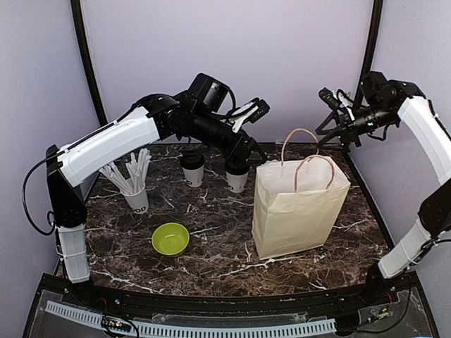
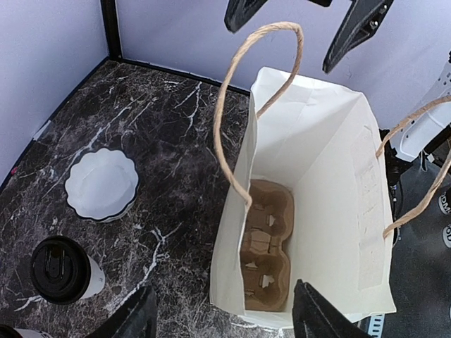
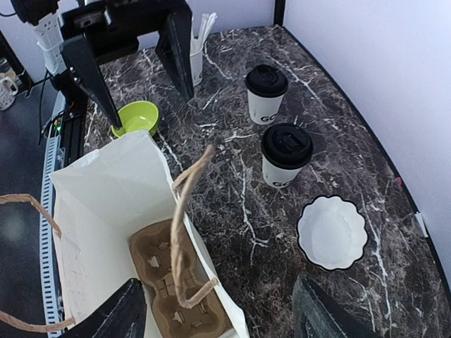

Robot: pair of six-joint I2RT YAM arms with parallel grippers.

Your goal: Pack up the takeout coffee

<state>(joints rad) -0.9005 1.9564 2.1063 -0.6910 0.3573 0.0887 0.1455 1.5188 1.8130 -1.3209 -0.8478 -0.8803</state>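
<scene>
Left gripper (image 2: 224,290), spread wide and holding nothing, frames the open paper bag (image 2: 310,176) and the cardboard cup carrier (image 2: 268,253) on its floor. Right gripper (image 3: 225,310) hangs above the bag's mouth, equally wide and empty. One takeout coffee cup (image 3: 285,156) and its twin (image 3: 266,95) stand lidded on the marble table (image 1: 211,267) beside the bag, unpacked. Risks ahead: the twine handles (image 2: 232,105) arching over the mouth could snag a lowered cup, and the unbraced bag could tip, spilling coffee.

Above the marble table (image 1: 211,260), the black left gripper (image 2: 224,310) and right gripper (image 3: 224,310) cap white-shelled arms (image 1: 106,148) with black joints and looping cables.
</scene>
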